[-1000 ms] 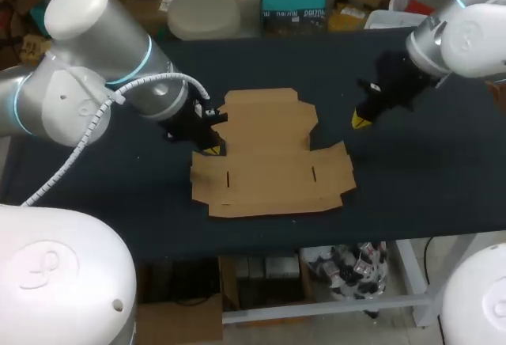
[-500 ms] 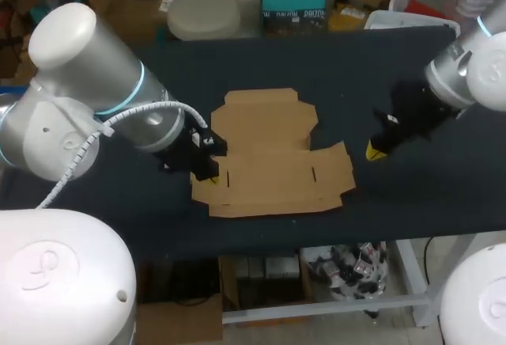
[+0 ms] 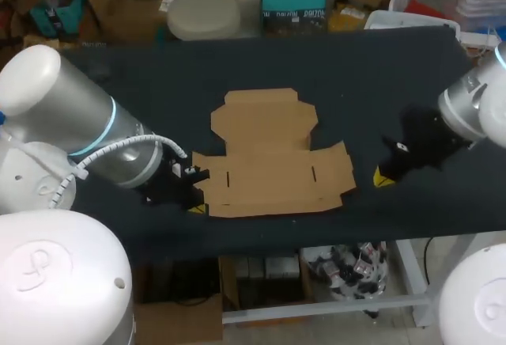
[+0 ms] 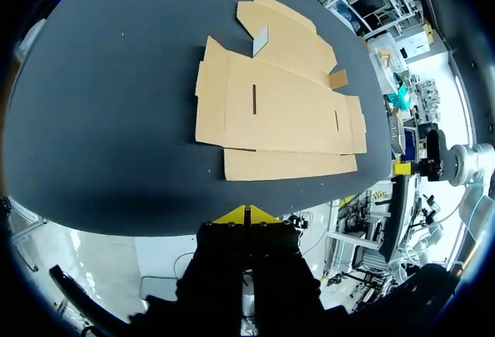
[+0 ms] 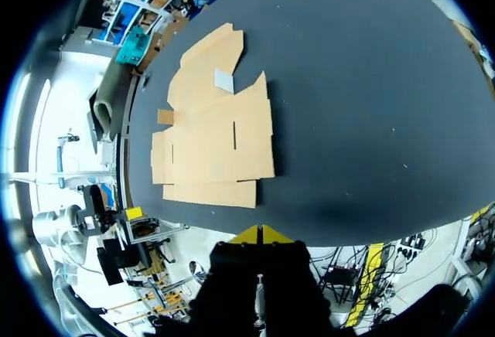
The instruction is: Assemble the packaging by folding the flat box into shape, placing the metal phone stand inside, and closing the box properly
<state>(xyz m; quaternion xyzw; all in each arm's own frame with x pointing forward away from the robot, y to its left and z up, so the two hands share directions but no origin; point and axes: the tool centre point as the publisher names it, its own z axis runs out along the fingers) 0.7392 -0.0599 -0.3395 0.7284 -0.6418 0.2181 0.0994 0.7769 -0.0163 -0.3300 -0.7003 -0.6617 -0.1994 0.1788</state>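
Note:
The flat brown cardboard box (image 3: pixel 269 155) lies unfolded in the middle of the black table (image 3: pixel 142 92), flat but for two small upright tabs. My left gripper (image 3: pixel 196 208) is shut and empty, low over the table just off the box's front left corner. In the left wrist view its yellow tips (image 4: pixel 246 215) meet, with the cardboard (image 4: pixel 278 113) ahead of them. My right gripper (image 3: pixel 383 179) is shut and empty too, a short way right of the box's right flap. Its closed tips (image 5: pixel 261 234) point toward the cardboard (image 5: pixel 213 140), apart from it.
The table's front edge (image 3: pixel 300 238) runs just below the box and both grippers. Bare black tabletop lies behind the box and on either side of it. My right arm's yellow tip (image 4: pixel 402 168) shows in the left wrist view past the far end of the cardboard.
Both arms have drawn back. The left gripper slid from the box's left notch toward the front left corner. The right gripper moved rightward and nearer the front edge. The box has not moved.

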